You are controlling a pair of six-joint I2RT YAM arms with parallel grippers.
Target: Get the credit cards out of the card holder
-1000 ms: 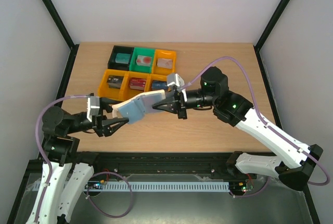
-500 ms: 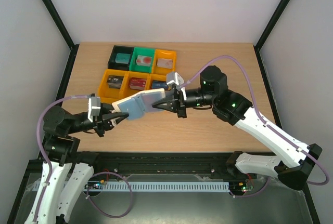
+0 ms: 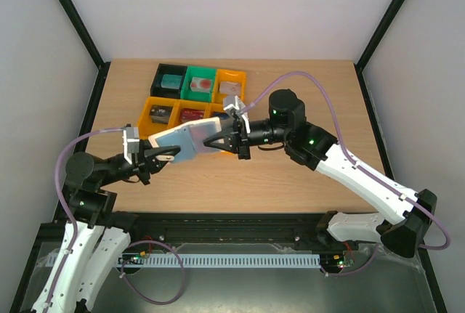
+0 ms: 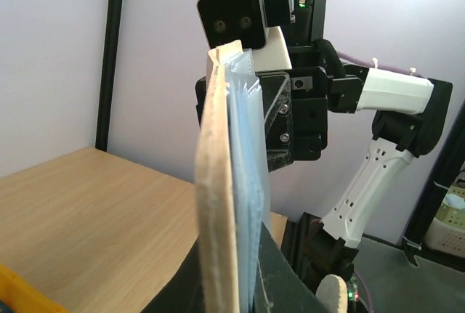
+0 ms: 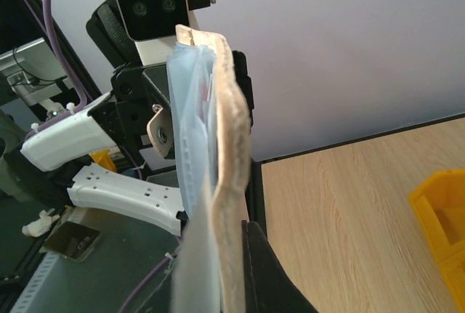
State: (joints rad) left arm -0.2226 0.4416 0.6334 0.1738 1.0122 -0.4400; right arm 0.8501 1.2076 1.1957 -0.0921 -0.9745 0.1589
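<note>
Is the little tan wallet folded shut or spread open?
Spread open: the tan-and-grey-blue folding card holder shows its grey-blue inside, stretched between the left gripper and right gripper.

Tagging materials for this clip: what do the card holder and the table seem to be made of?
The card holder: tan outside looks like suede or faux leather, matte with a fuzzy cut edge; the pale blue inside looks like thin smooth fabric or plastic. The table: wood or wood-look laminate, with visible grain, low sheen.
</note>
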